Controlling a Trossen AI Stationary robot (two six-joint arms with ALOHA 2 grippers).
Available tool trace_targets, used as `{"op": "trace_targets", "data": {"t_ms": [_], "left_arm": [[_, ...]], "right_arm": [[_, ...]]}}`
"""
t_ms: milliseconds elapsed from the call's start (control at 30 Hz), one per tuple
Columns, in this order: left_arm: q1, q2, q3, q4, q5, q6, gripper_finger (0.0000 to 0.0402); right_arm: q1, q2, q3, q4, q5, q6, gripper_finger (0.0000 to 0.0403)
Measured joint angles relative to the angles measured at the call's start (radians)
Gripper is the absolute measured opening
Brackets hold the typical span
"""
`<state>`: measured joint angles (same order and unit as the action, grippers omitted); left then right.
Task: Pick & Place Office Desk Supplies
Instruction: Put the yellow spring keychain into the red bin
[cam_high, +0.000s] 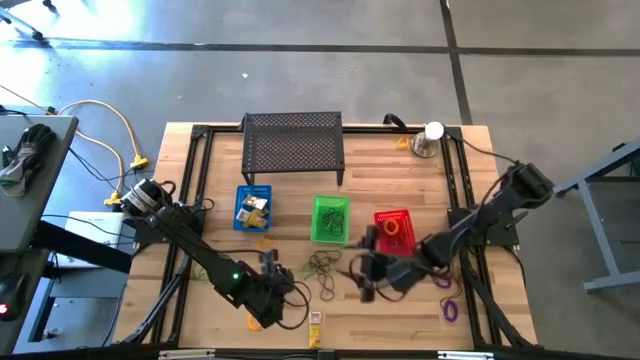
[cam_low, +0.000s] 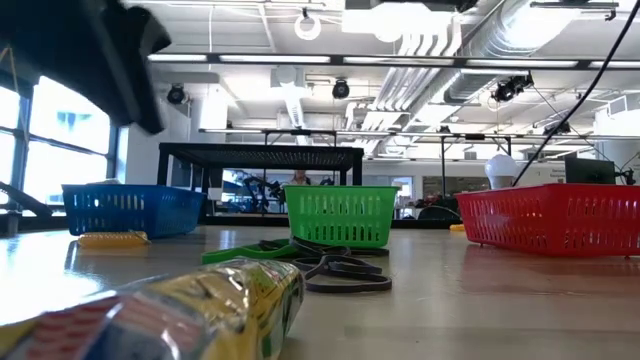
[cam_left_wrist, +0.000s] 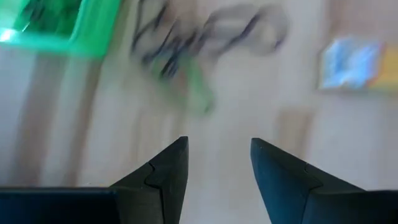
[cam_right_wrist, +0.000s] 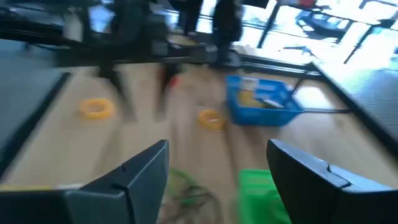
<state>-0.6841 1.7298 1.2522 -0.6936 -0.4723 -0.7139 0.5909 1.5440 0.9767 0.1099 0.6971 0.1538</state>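
I am watching both dark arms reaching in over the pale wooden table. My left gripper is hanging low over the near part of the table, just short of a tangle of thin green and dark elastic loops; its two dark fingers are standing apart with bare wood showing between them, gripping nothing. My right gripper is hovering near the front of the red plastic basket, and its fingers are spread wide with nothing between them.

The supplies are lying scattered. The loop tangle is sitting on the table in front of the green plastic basket, between the two grippers; in the low view the same dark loops are lying flat just before the green basket. A thin purple loop is resting near the right front edge, well apart from the rest. A small yellow rectangular block is lying near the front edge, and a yellow wrapped packet is filling the foreground of the low view. The blue plastic basket is holding several small items, and orange loops are showing inside the red basket. A black perforated metal shelf is standing at the far side, with a silver cup carrying a white ball by the far right corner.
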Motion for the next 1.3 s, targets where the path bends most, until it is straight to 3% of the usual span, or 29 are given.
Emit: {"op": "trace_targets", "data": {"t_ms": [167, 367, 467, 967, 1300], "left_arm": [[0.000, 0.007, -0.028, -0.154, -0.034, -0.011, 0.0166], [0.040, 0.006, -0.119, -0.190, 0.073, -0.090, 0.0166], [0.072, 0.004, -0.134, -0.205, 0.078, -0.115, 0.0166], [0.217, 0.003, -0.236, -0.151, 0.137, -0.067, 0.0166], [0.237, 0.003, -0.246, -0.127, 0.162, -0.070, 0.0166]], "right_arm": [[0.073, 0.014, 0.000, 0.001, 0.001, 0.016, 0.0256], [0.106, 0.051, -0.001, 0.002, -0.001, 0.060, 0.0255], [0.105, 0.070, -0.003, -0.006, -0.008, 0.060, 0.0254], [0.088, 0.084, -0.002, -0.001, -0.105, 0.107, 0.0255], [0.087, 0.084, -0.002, -0.001, -0.105, 0.111, 0.0255]]}}
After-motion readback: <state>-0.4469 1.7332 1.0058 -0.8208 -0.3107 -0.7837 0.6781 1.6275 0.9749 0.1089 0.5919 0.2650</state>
